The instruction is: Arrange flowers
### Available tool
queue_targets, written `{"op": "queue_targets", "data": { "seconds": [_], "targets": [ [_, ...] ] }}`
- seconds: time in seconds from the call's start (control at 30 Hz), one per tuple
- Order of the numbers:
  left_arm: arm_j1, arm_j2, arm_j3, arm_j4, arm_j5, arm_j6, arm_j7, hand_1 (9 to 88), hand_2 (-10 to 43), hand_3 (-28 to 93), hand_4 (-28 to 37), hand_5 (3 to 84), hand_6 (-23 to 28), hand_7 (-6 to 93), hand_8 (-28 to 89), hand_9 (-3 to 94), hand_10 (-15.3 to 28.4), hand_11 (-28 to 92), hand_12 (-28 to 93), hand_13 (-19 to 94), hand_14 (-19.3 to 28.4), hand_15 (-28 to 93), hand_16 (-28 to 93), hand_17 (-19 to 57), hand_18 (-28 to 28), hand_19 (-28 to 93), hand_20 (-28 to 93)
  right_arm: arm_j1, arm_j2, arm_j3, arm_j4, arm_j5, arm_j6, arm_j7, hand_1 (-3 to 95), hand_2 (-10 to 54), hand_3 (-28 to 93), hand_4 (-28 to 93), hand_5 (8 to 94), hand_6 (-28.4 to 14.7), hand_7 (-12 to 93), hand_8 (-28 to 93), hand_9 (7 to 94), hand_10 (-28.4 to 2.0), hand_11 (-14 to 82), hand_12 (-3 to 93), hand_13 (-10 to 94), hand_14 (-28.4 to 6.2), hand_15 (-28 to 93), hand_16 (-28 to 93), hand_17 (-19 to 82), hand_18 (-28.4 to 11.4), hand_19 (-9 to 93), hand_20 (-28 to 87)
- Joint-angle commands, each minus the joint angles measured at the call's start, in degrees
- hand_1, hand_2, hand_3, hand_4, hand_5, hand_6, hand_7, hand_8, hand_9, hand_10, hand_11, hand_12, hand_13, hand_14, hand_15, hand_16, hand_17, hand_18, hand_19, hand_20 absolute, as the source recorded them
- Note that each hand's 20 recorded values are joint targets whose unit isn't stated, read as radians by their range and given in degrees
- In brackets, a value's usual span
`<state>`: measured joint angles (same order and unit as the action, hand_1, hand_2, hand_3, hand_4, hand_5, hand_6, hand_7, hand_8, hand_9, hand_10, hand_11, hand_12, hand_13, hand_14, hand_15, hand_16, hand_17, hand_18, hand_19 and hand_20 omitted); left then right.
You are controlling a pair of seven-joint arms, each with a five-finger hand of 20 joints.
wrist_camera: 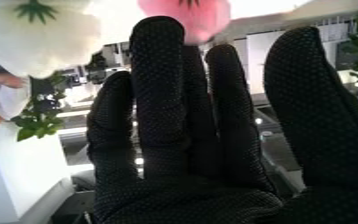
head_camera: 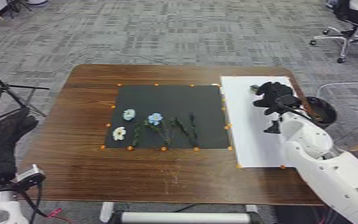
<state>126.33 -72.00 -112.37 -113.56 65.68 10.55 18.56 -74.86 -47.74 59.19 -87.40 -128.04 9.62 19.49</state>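
In the head view, my right hand (head_camera: pixel 275 95) is above the white sheet (head_camera: pixel 251 150) on the table's right side. In the right wrist view, my right hand (wrist_camera: pixel 184 197) is open, its fingers straight, with a white flower (wrist_camera: pixel 47 37) and a pink flower (wrist_camera: pixel 193 20) close by its fingertips. Nothing is seen in its grasp. A pale flower (head_camera: pixel 129 114), a blue flower (head_camera: pixel 155 118) and a white flower (head_camera: pixel 119 133) lie on the dark mat (head_camera: pixel 162 95) among green stems (head_camera: pixel 191 131). My left hand (head_camera: pixel 2 142) is open at the left edge, away from the flowers.
A black round container (head_camera: pixel 323 111) stands beside the table's right edge. Near the white sheet's top edge is a small dark object (head_camera: pixel 271 128). Green leaves (wrist_camera: pixel 38 120) surround my right hand in the wrist view. Orange markers border the mat and sheet.
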Motion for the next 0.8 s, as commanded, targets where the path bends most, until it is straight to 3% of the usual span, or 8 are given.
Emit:
{"op": "queue_targets", "data": {
  "seconds": [0.03,0.17,0.27,0.4,0.53,0.57,0.6,0.8],
  "targets": [
    [0.4,-0.57,0.36,-0.49,0.15,-0.87,0.61,22.6,6.7,72,-28.3,50.1,2.9,13.5,-7,48.7,14.2,20,13,40,18.3,24,3,4.5,15.4,24,23,-1.3,-1.9,-0.7,3.1,-3.8,1.2,-0.1,45.3,-9.5,69,-20,58.8,1.4,20,-11,64.5,-12.6,13.9,16.9,72,-9.4,48,28,29,-22.4,71,55],
    [0.8,-0.95,0.38,-0.57,0.03,-1.47,0.83,22.6,6.5,72,-28.3,49.9,2.9,13.4,-7,48.7,14.1,20,13,40,18.3,24,3,4.4,15.4,24,23,-1.7,-2.2,-0.8,4.2,-4.8,2.2,0.2,48.0,-9.5,68,-21,60.5,2.2,21,-11,66.3,-12.2,14.6,17.0,73,-8.8,49,28,30,-22.1,71,56],
    [0.5,-0.91,0.6,-0.49,-0.11,-1.66,0.74,22.7,6.4,72,-28.3,49.9,2.9,13.4,-7,48.7,14.1,20,13,40,18.3,23,3,4.3,15.5,24,23,-1.8,-2.2,-1.2,5.1,-4.9,4.0,0.3,51.1,-9.5,66,-22,62.9,2.1,21,-4,68.0,-11.7,15.3,17.0,74,-8.0,49,29,31,-21.8,72,57],
    [0.7,-1.05,0.34,-0.63,-0.03,-2.05,0.81,22.7,6.3,72,-28.3,49.9,2.9,13.3,-7,48.7,14.1,20,13,40,18.2,23,3,4.3,15.5,23,23,-0.8,-1.3,-3.2,6.2,-4.9,10.9,-1.3,61.2,-9.5,57,-21,73.9,1.3,23,6,80.9,-10.5,7.1,30.1,80,-5.4,50,31,36,-21.7,75,60],
    [0.9,-0.73,-0.01,-0.81,0.1,-2.38,0.74,22.7,6.3,72,-28.3,49.9,2.9,13.4,-7,48.7,14.1,20,13,40,18.2,23,3,4.3,15.5,23,23,0.9,1.0,-4.6,3.4,-3.4,13.3,-2.3,63.3,-9.5,56,-20,78.2,1.3,24,6,85.1,-10.7,5.9,33.0,83,-4.7,51,32,38,-21.7,76,61],
    [-1.0,0.86,2.32,-0.91,0.4,0.42,-0.63,22.7,6.2,72,-28.3,49.9,2.9,13.4,-7,48.7,14.1,20,13,40,18.2,23,3,4.2,15.5,23,23,1.5,1.9,-5.1,2.1,-2.7,13.9,-2.5,63.5,-9.5,56,-20,78.5,1.3,24,6,85.3,-10.8,5.9,33.2,83,-4.8,51,32,38,-21.7,76,61],
    [-1.5,1.26,2.75,-1.08,0.5,1.27,-1.07,22.7,6.2,72,-28.3,49.9,2.9,13.4,-7,48.7,14.1,20,13,40,18.2,23,3,4.2,15.5,23,23,2.1,2.6,-5.3,0.9,-2.5,13.7,-2.9,63.5,-9.5,56,-20,78.8,1.2,23,6,85.4,-10.9,5.8,33.4,83,-4.8,51,32,38,-21.8,76,61],
    [-1.7,1.88,2.7,-1.21,0.64,2.1,-1.09,22.6,6.1,72,-28.3,49.9,2.9,13.3,-7,48.7,14.1,20,13,40,18.1,23,3,4.1,15.5,23,23,7.4,7.4,-8.9,-6.6,1.2,13.0,-4.5,63.5,-9.5,56,-19,79.8,1.0,22,7,86.1,-11.3,5.5,34.0,83,-4.9,51,33,38,-22.0,76,62]
  ]
}}
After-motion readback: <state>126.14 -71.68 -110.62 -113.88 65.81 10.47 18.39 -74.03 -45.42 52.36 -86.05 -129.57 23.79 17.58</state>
